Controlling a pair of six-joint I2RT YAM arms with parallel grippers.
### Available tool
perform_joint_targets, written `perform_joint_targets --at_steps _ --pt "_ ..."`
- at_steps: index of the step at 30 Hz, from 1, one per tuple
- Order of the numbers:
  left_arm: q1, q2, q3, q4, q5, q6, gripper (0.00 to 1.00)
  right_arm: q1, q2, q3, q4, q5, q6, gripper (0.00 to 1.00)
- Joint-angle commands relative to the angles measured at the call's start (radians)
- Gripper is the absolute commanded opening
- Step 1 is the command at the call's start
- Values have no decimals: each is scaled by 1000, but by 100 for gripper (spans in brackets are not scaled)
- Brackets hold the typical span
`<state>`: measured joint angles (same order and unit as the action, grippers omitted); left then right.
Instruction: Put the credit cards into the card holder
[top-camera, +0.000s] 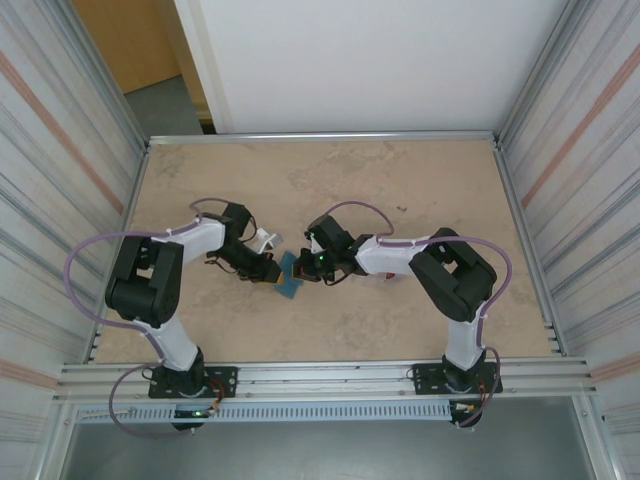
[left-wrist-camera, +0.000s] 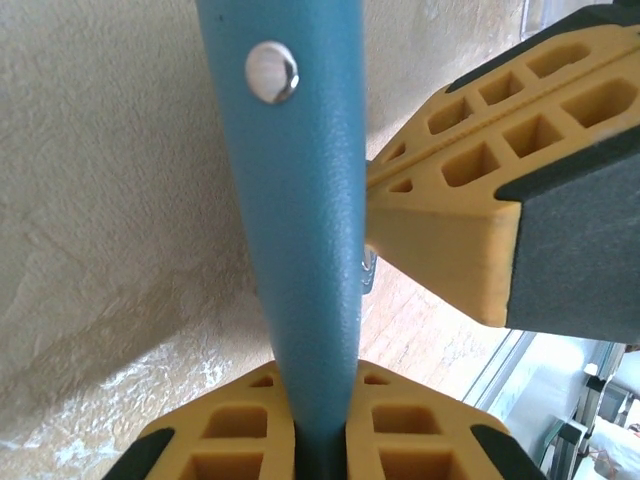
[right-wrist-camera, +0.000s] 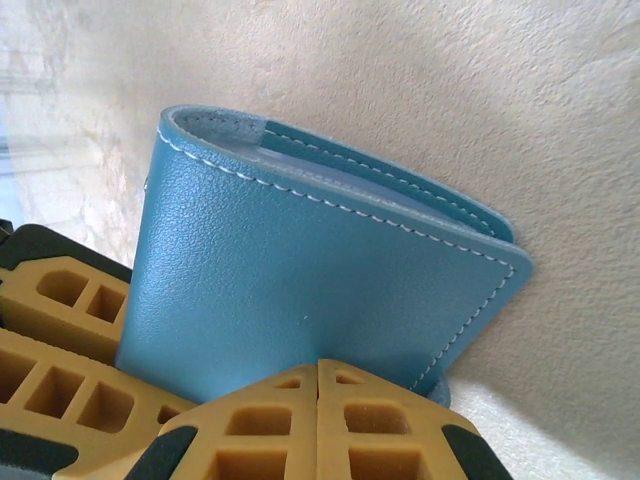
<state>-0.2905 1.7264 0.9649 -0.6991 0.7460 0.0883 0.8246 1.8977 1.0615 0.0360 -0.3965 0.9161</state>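
Between left fingers (left-wrist-camera: 230, 440): card holder (left-wrist-camera: 300, 250), interior hidden.

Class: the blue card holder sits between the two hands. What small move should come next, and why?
Probably the right hand should open a little and take one cover of the card holder. The left hand clamps it edge-on, yet it is folded shut, and the right hand, shut, seems only to touch it, so no card can enter.

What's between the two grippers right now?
The card holder: clamped in the left gripper, right gripper shut beside it. The top view shows it.
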Motion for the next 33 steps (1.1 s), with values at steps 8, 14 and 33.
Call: perform_joint_targets --at_steps 8,14,33 --pt "-11 -76 -148 133 99 -89 0 -2 3 -50 35 69 21 0" --pt "-8 -64 -136 136 115 -115 0 1 -38 -56 37 72 25 0" --pt "-4 -48 -130 129 107 -123 0 17 -173 -89 -134 107 -38 2"
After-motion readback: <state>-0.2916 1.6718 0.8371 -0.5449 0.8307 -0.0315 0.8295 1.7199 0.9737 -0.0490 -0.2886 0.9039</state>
